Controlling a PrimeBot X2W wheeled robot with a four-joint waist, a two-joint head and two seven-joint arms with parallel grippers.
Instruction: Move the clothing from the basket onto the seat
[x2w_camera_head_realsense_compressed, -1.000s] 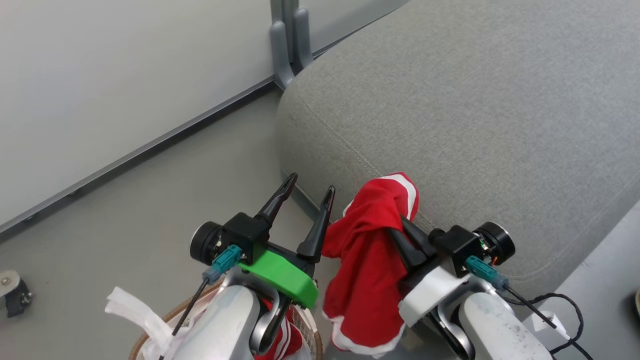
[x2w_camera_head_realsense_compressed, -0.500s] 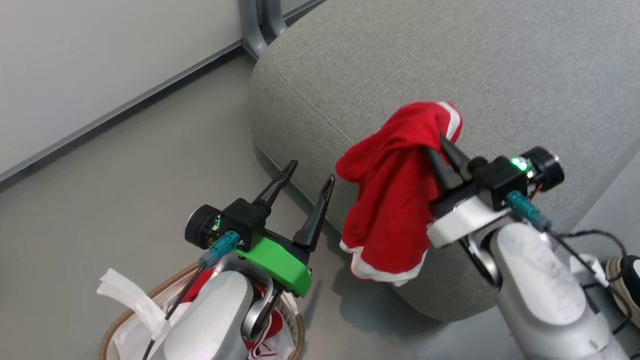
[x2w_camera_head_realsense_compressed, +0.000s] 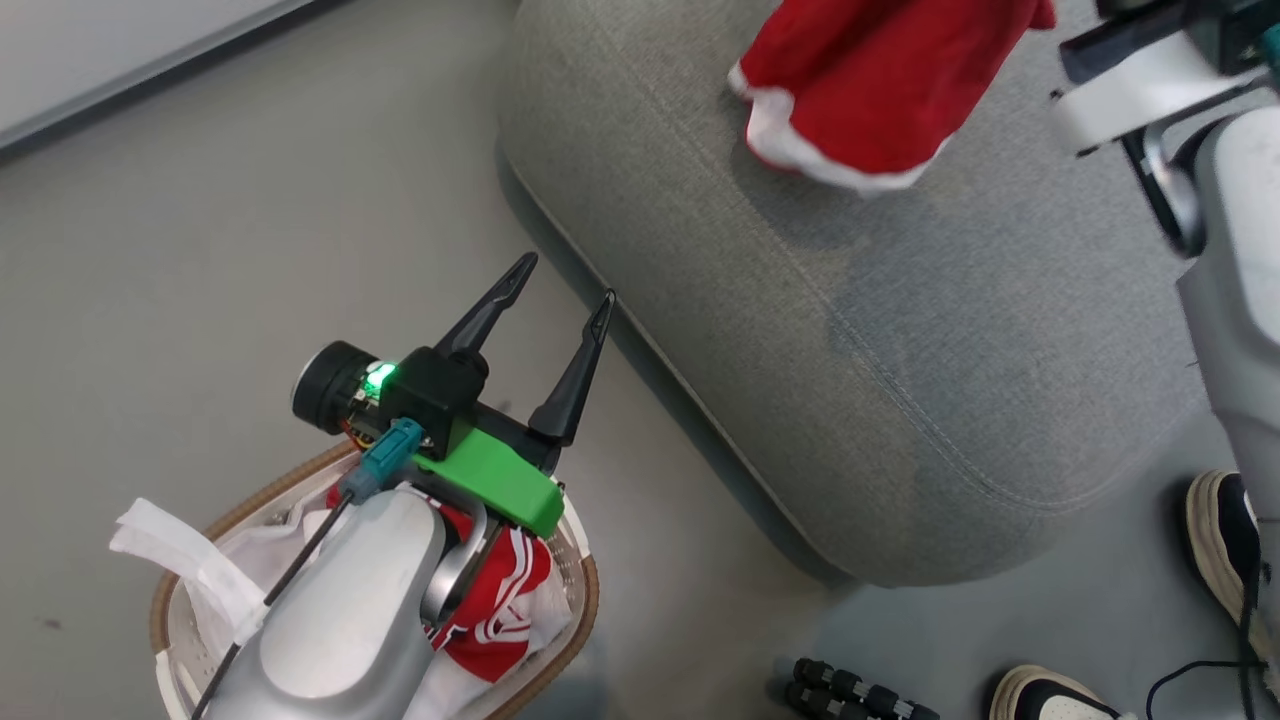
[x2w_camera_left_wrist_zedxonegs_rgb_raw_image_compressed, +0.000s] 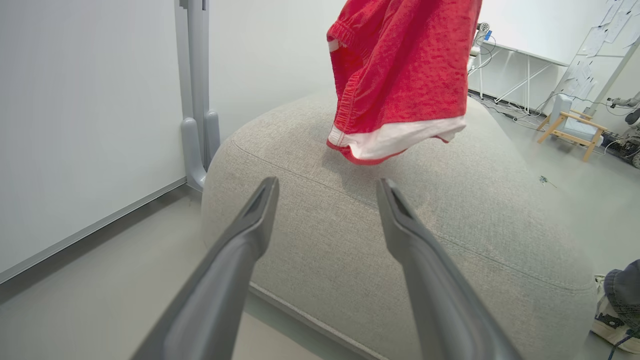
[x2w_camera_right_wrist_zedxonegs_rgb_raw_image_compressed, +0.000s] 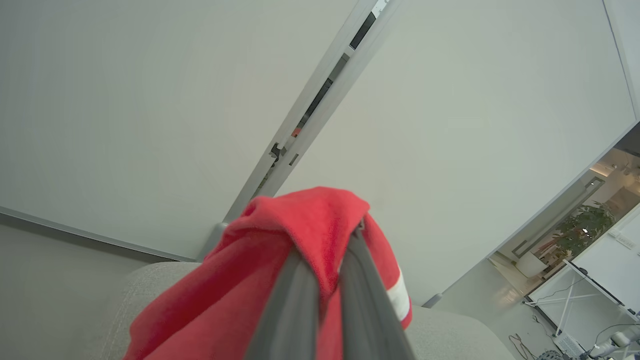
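Large grey woven-fabric seat cushion (x2w_camera_head_realsense_compressed: 900, 400) with rounded corners and a stitched seam, across the right half of the head view, on a pale grey floor (x2w_camera_head_realsense_compressed: 250, 250) beside a white wall panel (x2w_camera_left_wrist_zedxonegs_rgb_raw_image_compressed: 75, 125).

At lower left, small white slotted plastic basket (x2w_camera_head_realsense_compressed: 596, 598) with a brown woven rim, on the floor near the seat's corner, partly under the left forearm. Inside, white cloth and a crumpled red garment with white stripes (x2w_camera_head_realsense_compressed: 500, 590), not yet moved.

Over the seat's far part, a soft red garment with a white hem (x2w_camera_head_realsense_compressed: 880, 90), hanging from the right gripper (x2w_camera_right_wrist_zedxonegs_rgb_raw_image_compressed: 327, 242) and apparently clear of the cushion, its shadow on the fabric below. Probably mid-carry: one piece out of the basket and above the seat, release not yet done. Next move, by this reading: lowering the hem onto the cushion well in from the rounded edge, then parting the fingers and drawing away, to keep the cloth from sliding off. After that, back to the basket for the rest.

Long axis of the held garment roughly vertical: bunched top pinched at the fingers, white-trimmed hem pointing down at the cushion.

Right gripper's two dark fingers pressed together on a fold of the red cloth. Left gripper (x2w_camera_head_realsense_compressed: 569, 277) empty, fingers spread wide, hovering between basket and seat, tips aimed at the seat.
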